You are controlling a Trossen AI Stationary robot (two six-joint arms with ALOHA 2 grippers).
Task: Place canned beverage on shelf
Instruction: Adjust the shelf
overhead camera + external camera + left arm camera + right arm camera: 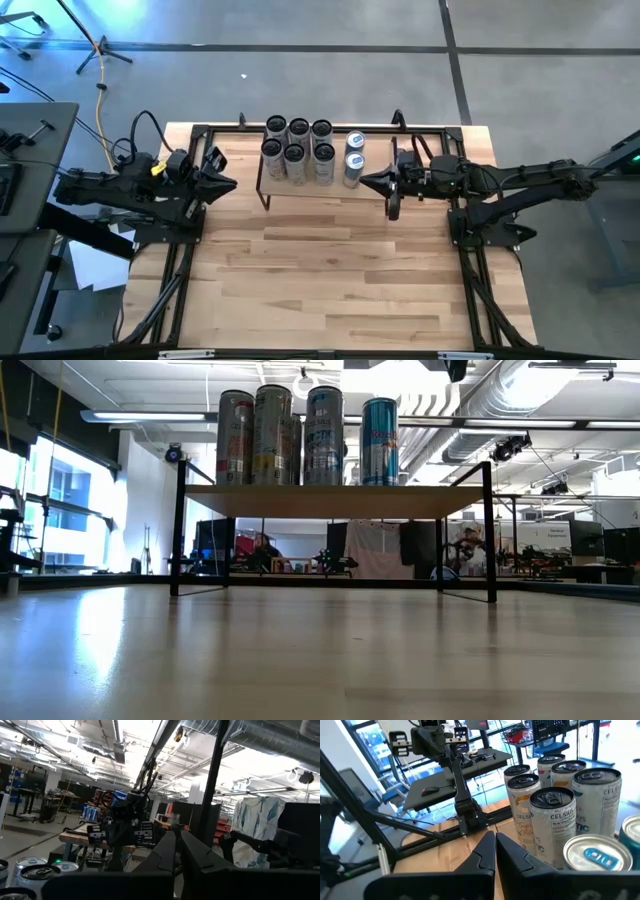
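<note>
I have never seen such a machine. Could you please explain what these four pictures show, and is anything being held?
It is a robot with two dark arms at a wooden table. One picture looks down from above, one looks level across the table top, and two come from cameras on the wrists. Each arm ends in a two-finger claw: the left claw and the right claw wait on either side of a low wooden shelf. Both are shut and hold nothing. Eight drink cans stand upright on the shelf, two of them blue-topped.
</note>
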